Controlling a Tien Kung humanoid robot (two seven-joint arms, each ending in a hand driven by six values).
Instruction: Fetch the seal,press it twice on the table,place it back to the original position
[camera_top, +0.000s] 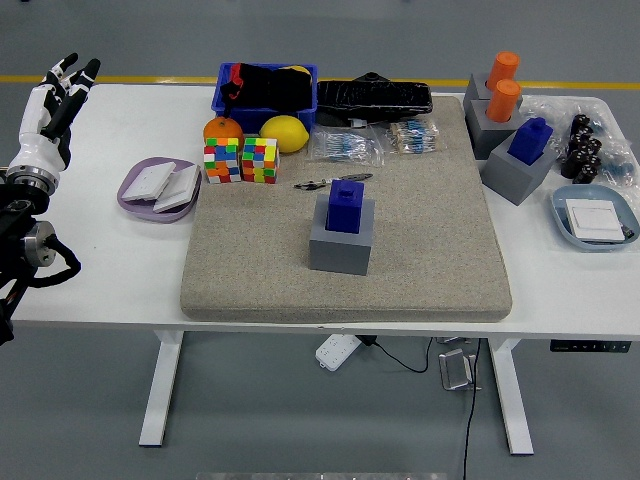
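Upright in its gray holder (340, 247) on the mat (430, 260) at mid-table: blue seal (346, 207), long axis vertical. Well off to its left, past the table (110, 260) edge: left hand (55, 95), raised, fingers straight, holding nothing. Fits fetch or return alike. No right hand visible.

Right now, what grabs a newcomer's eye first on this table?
The blue seal standing in its grey block at the middle of the beige mat. Next, two orange seals in grey holders at the far right, and two colourful puzzle cubes on the mat's back left corner. The left hand hovers open at the table's far left corner.
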